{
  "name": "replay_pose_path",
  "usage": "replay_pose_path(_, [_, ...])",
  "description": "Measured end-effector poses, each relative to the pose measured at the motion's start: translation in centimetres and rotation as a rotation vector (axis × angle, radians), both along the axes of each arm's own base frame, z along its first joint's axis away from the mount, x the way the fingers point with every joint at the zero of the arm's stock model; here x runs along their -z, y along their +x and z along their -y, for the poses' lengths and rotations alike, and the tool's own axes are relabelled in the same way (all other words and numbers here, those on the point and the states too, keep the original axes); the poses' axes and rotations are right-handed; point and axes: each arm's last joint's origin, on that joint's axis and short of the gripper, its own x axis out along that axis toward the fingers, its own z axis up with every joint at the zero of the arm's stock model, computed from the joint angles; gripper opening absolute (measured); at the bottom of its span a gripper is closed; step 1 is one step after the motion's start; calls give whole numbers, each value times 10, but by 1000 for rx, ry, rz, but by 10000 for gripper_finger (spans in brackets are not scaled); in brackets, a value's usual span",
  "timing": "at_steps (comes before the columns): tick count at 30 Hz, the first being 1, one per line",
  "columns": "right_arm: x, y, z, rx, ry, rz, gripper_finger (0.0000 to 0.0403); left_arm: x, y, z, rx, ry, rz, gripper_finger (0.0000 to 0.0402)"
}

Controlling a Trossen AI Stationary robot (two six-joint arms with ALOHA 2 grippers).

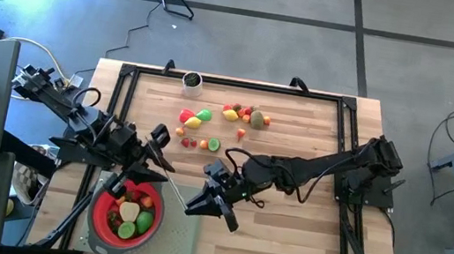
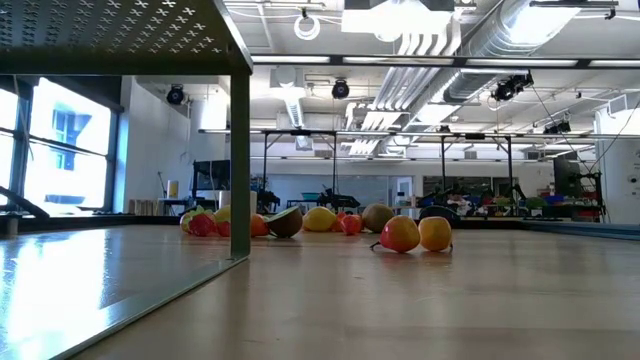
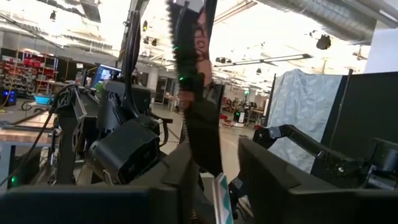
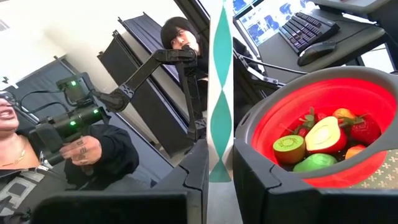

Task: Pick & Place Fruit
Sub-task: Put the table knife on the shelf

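Fruit (image 1: 246,116) lies in loose clusters toward the far middle of the wooden worktop (image 1: 282,242): red, orange, yellow, green and brown pieces, with a few small red and green ones a little nearer. From table height the same pieces (image 2: 400,233) form a low row across the boards.

More fruit sits inside a red strainer (image 1: 99,216) with a grey rim at the near left corner, which rests on a grey mat (image 1: 180,241). The right wrist view looks into that strainer (image 4: 292,87) and shows a halved yellow piece (image 4: 323,135), a halved kiwi, a green piece and red ones beside it.

The left tool (image 1: 151,163) hangs at the far edge of the strainer, well above it. In its own wrist view the left tool (image 3: 214,162) has a dark, saw-edged strip (image 3: 193,93) rising out of it. Whether it is clamped on that strip cannot be told.

The right tool (image 1: 209,203) is over the worktop just to the right of the strainer and mat, well short of the loose fruit. Seen from its wrist, the right tool (image 4: 219,149) is closed on a thin white-and-teal blade (image 4: 220,74), held with its flat face to the camera.

Beyond the worktop, a person (image 4: 93,155) in dark clothes holds a dark device.
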Motion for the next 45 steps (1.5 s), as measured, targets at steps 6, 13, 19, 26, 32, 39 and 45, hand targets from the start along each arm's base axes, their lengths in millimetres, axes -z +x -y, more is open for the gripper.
replay_pose_path(6, [0,0,0,-10,1,0,41,0,0,0,2,1,1,48])
replay_pose_path(13, [0,0,0,-23,6,-1,40,0,-1,1,37,15,9,7])
replay_pose_path(19, [0,0,0,-10,11,-12,8,0,-1,1,34,14,8,1])
replay_pose_path(26, [0,0,0,-13,12,-8,0,0,-1,1,32,13,7,1])
replay_pose_path(32, [0,1,3,-15,10,-7,3,0,0,1,33,10,2,0])
replay_pose_path(39, [-15,-10,29,-42,38,-65,24,5,1,1,42,-19,-63,0])
replay_pose_path(45, [-31,-32,54,-2,-54,-117,27,12,3,2,47,-102,-177,0])
